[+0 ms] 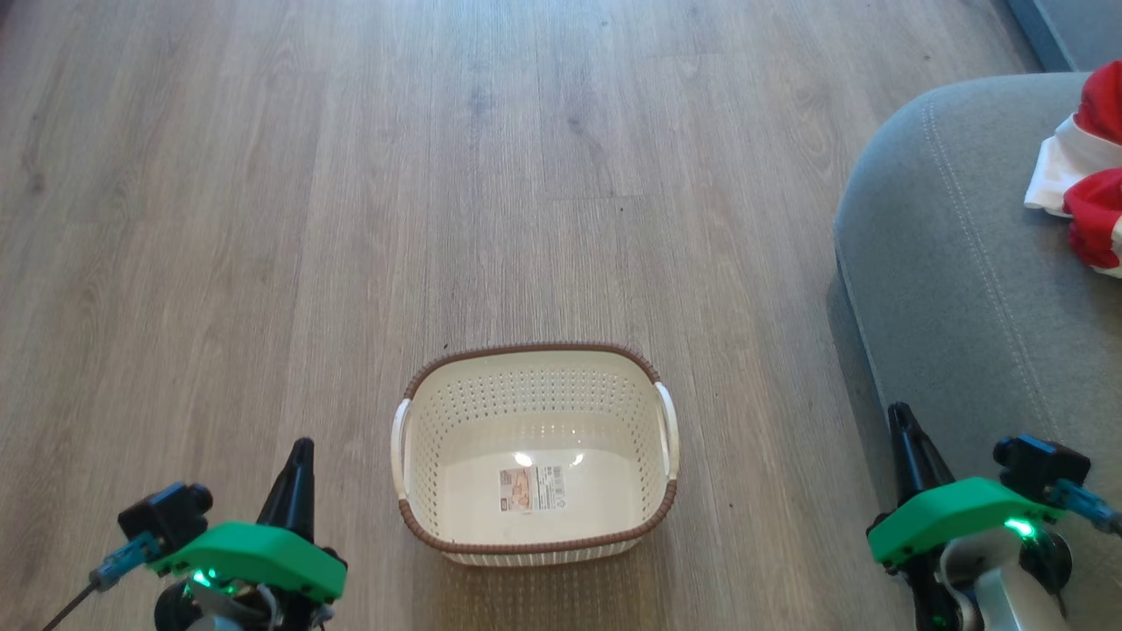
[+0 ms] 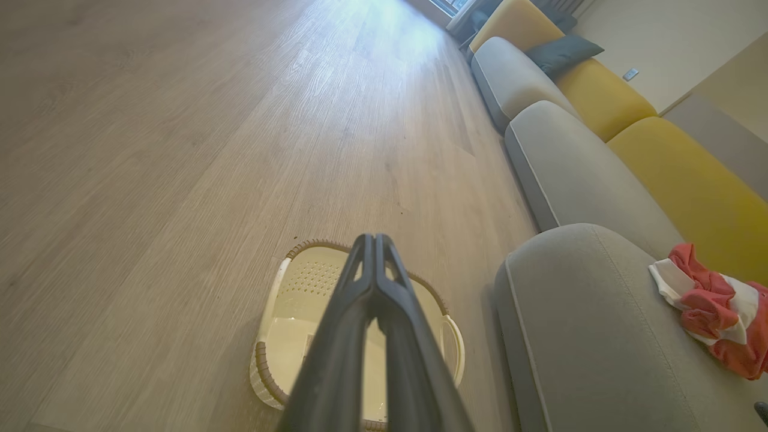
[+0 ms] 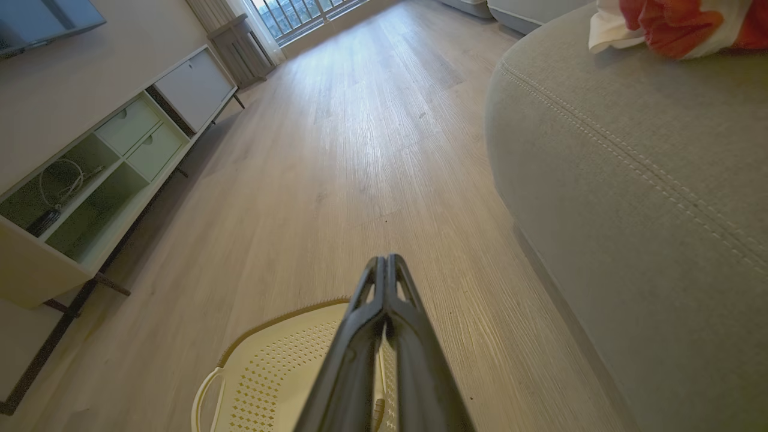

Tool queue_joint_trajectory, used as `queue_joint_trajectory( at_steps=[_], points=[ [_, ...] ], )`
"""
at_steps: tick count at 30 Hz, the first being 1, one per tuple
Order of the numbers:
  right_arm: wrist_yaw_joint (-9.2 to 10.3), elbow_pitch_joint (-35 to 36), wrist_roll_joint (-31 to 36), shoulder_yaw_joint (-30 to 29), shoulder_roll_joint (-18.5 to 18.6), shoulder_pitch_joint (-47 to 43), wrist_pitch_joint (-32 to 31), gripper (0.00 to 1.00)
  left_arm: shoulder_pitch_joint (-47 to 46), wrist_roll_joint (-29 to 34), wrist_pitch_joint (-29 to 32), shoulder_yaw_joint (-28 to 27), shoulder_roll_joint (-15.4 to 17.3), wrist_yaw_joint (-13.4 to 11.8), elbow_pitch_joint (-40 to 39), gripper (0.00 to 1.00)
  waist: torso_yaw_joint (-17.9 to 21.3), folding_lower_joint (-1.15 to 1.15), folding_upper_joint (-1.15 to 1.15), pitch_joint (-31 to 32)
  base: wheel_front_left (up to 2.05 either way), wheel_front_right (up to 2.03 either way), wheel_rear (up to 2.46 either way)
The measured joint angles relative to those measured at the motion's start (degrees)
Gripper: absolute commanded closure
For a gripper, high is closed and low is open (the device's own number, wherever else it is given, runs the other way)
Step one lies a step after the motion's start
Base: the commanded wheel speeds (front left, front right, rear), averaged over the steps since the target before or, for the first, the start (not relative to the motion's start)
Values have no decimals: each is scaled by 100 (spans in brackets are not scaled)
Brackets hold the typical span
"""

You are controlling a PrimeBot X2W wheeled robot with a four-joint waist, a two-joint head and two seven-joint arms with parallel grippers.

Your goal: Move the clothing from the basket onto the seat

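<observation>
The cream basket (image 1: 535,399) with its brown rim stands on the wood floor, holding nothing but its label (image 1: 531,489). The red and white clothing (image 1: 1087,166) lies bunched on the grey seat (image 1: 947,263) at the right edge; it is also on the seat in the left wrist view (image 2: 714,309) and the right wrist view (image 3: 666,24). My left gripper (image 1: 302,445) is at the lower left of the basket, shut with nothing in it (image 2: 373,239). My right gripper (image 1: 898,412) is at the lower right beside the seat's front, shut and empty too (image 3: 386,259).
More grey and yellow sofa cushions (image 2: 606,102) run along the wall beyond the seat. A low white cabinet (image 3: 108,162) with open shelves stands across the room. Wood floor (image 1: 438,175) stretches ahead of the basket.
</observation>
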State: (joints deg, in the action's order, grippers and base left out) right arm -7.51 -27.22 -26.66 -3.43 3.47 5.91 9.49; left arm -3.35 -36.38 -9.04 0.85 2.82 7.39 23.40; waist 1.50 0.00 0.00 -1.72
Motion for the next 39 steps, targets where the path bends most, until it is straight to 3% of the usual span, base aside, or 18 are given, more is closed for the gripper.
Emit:
queue_joint_trajectory(
  at_steps=[39],
  points=[
    [1, 454, -2693, -174, -35, -10, -649, 100, 0, -2292, 649, -232, -12, 0, -294, 100, -62, 0, 0, 65, 0, 0, 0]
  ],
)
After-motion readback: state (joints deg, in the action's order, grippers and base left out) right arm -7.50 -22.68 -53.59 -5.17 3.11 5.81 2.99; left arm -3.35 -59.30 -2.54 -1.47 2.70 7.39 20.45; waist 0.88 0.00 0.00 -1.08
